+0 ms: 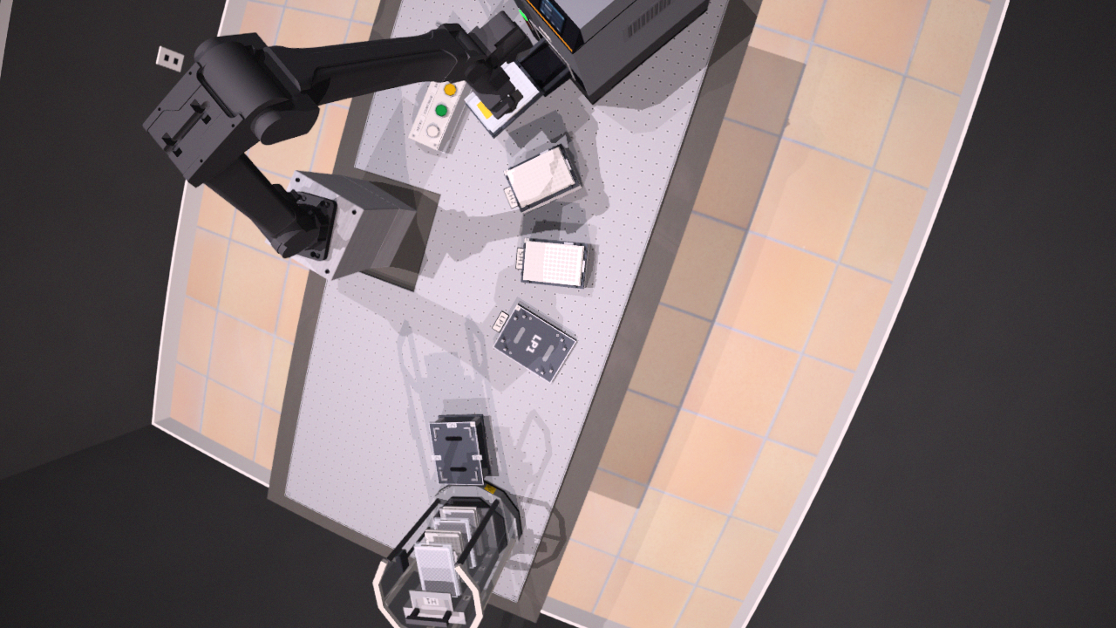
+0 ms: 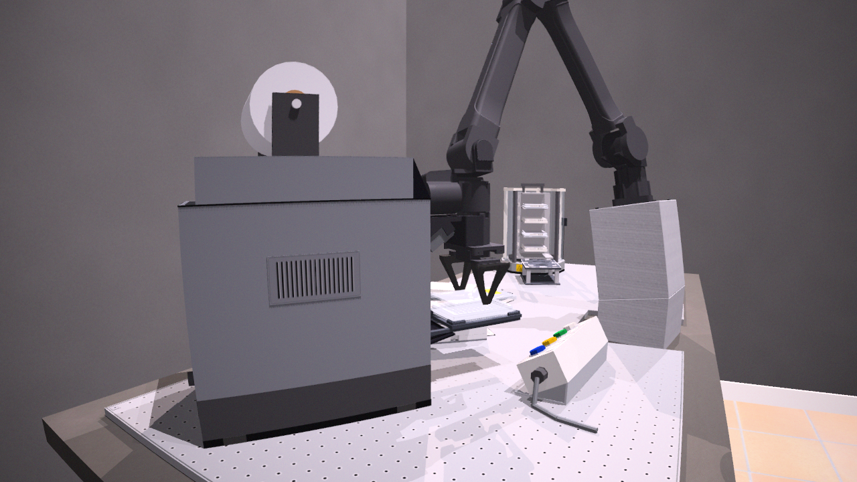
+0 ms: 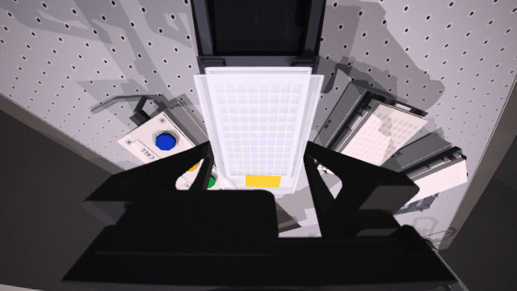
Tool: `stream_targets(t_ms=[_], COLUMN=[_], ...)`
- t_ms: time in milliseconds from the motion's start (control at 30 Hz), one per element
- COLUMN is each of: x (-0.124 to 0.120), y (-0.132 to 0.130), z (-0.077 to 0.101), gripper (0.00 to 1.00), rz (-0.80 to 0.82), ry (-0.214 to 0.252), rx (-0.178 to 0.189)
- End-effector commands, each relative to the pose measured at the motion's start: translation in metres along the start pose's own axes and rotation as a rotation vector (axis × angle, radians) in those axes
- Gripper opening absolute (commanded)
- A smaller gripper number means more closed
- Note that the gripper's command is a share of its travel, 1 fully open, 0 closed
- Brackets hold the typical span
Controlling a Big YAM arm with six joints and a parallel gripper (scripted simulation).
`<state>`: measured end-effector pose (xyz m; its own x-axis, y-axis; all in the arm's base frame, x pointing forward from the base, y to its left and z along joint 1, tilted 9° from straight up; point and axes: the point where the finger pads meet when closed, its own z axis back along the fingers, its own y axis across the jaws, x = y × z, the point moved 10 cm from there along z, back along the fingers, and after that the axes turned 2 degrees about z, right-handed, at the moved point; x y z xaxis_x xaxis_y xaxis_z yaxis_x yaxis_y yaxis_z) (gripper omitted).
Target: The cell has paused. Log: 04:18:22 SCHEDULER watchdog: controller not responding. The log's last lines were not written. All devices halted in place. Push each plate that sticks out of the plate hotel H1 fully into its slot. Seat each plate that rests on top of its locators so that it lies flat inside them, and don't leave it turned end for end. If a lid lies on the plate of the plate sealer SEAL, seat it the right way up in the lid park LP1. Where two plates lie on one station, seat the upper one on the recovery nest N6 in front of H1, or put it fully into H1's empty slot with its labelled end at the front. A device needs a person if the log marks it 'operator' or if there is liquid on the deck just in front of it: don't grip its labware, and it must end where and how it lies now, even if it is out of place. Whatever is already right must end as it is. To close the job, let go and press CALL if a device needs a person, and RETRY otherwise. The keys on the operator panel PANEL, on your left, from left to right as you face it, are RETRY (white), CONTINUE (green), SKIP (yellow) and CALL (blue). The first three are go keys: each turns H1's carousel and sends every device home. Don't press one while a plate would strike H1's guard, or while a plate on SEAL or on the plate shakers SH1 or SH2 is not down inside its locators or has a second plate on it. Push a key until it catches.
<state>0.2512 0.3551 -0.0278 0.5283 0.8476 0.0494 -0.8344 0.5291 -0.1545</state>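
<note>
My gripper is shut on a clear lid with a yellow label, holding it slightly above the white plate on the sealer SEAL. The fingers stand wide at the lid's long sides. The lid park LP1 is empty. White plates lie on SH2 and SH1; their exact seating is hard to tell. The recovery nest N6 is empty. The hotel H1 holds several plates.
The operator panel PANEL stands close beside the sealer's carriage, with its blue key CALL visible in the wrist view. SH2, SH1 and LP1 lie in an arc between the sealer and H1. The arm's pedestal stands at the left edge in the top view.
</note>
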Motion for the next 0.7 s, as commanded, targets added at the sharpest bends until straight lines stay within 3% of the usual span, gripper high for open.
stream_targets(t_ms=[0, 300, 333, 467, 500, 667], x=[0.007, 0.009, 0.009, 0.009, 0.009, 0.009], y=[0.005, 0.005, 0.001, 0.001, 0.005, 0.005], z=[0.015, 0.017, 0.009, 0.009, 0.018, 0.022], gripper=[0.84, 0.84, 0.84, 0.84, 0.84, 0.84], rz=[0.001, 0.001, -0.002, -0.002, 0.0, 0.0], ry=[-0.027, -0.033, -0.024, -0.024, -0.03, -0.029], rx=[0.0, 0.0, 0.0, 0.0, 0.0, 0.0])
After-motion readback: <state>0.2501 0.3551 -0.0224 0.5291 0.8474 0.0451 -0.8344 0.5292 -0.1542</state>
